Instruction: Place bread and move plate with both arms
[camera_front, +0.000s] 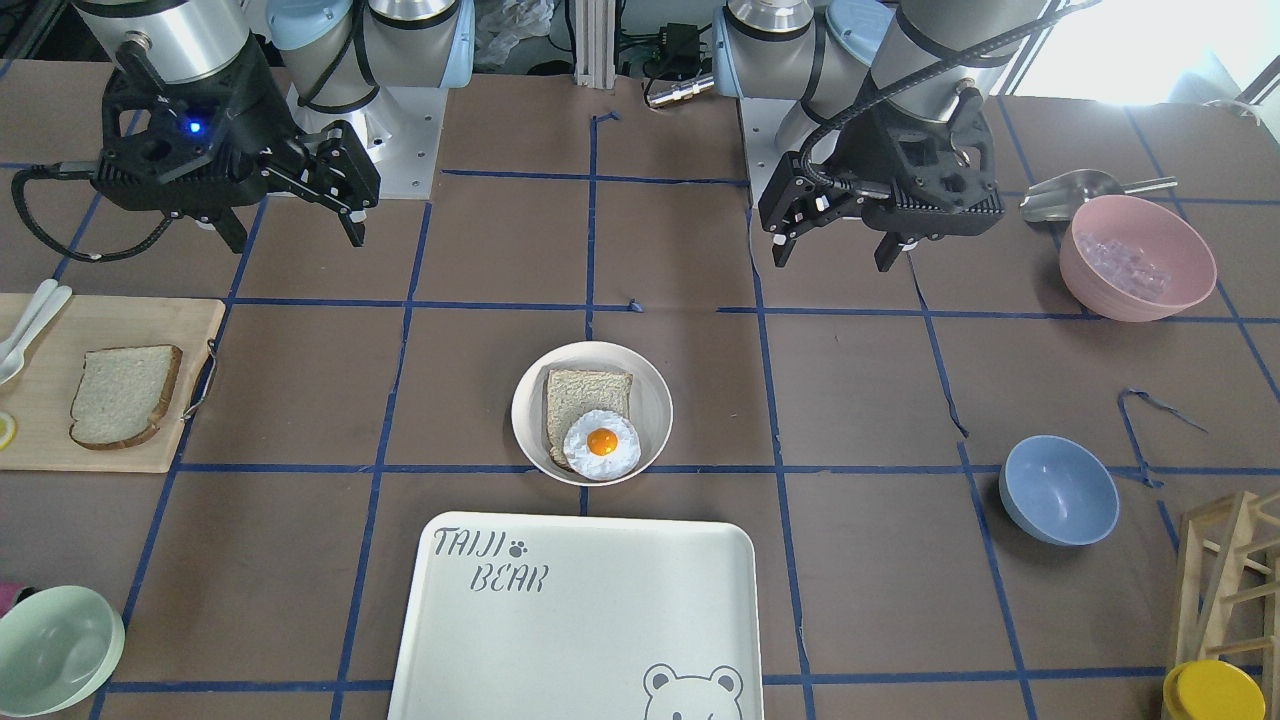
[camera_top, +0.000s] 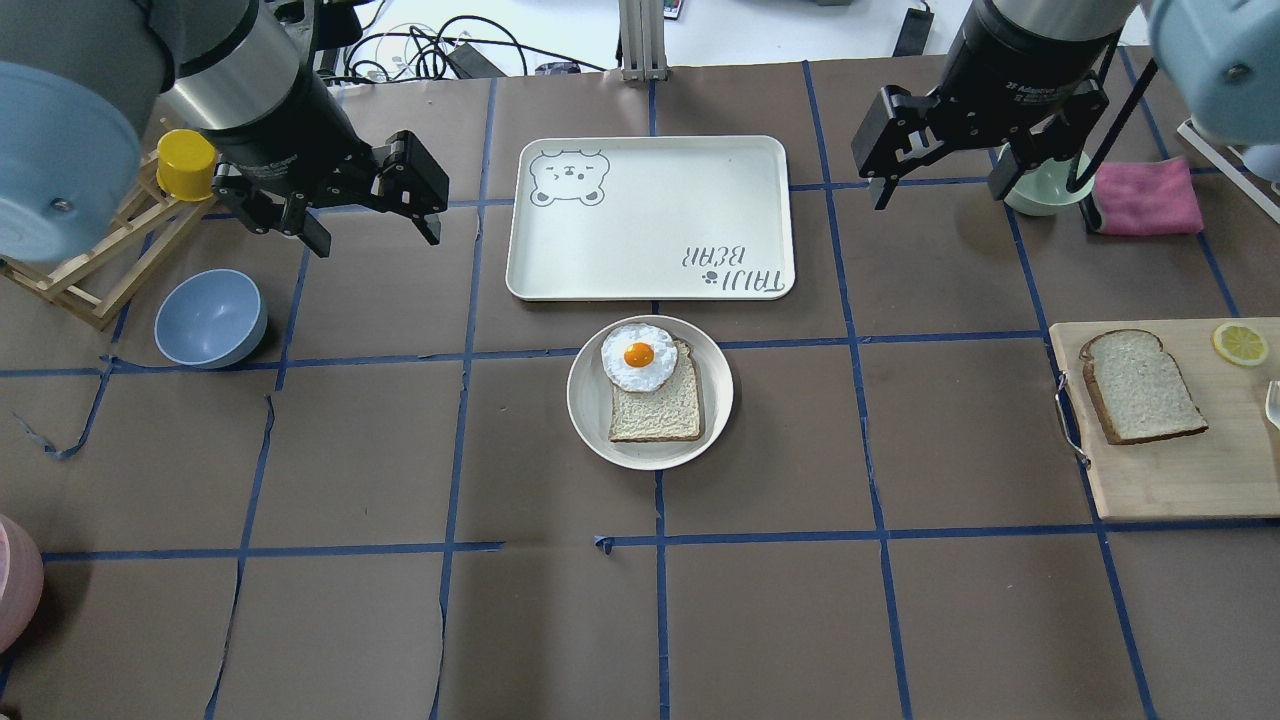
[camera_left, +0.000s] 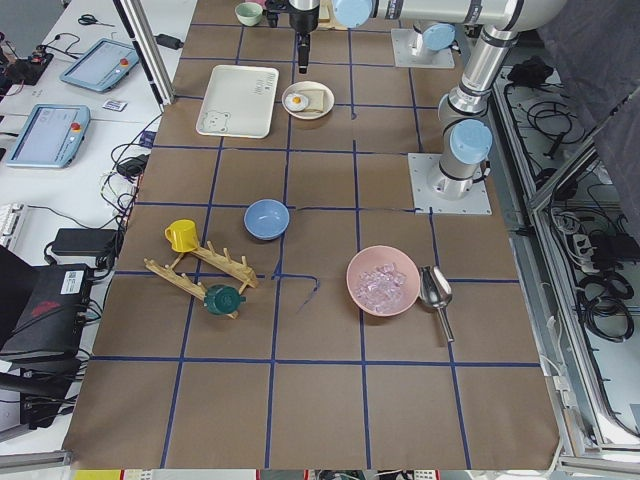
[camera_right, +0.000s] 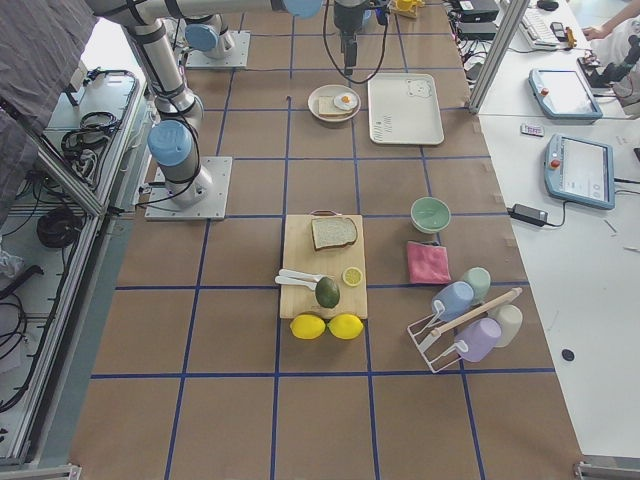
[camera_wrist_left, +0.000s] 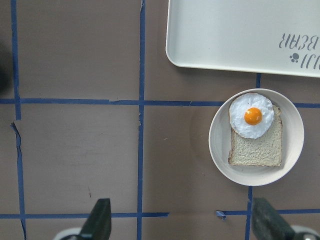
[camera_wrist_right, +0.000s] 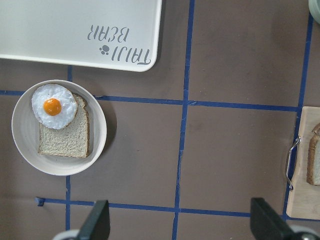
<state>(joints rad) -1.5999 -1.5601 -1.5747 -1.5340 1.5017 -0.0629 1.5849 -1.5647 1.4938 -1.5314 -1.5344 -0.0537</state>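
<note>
Lying on the board (camera_top: 1170, 480), bread (camera_top: 1143, 386) sits well apart from the wide-spread right end effector (camera_top: 940, 185); the left end effector (camera_top: 377, 235), equally wide, hangs apart from the plate (camera_top: 590, 400).

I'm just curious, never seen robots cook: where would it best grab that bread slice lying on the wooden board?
Probably from straight above, pinching the bread across its two straight crust sides. It lies flat on the wooden board, so only its edges offer a grip.

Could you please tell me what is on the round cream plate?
On the round cream plate lies a squarish tan bread slice, a fried egg atop one corner, hiding that corner.
</note>
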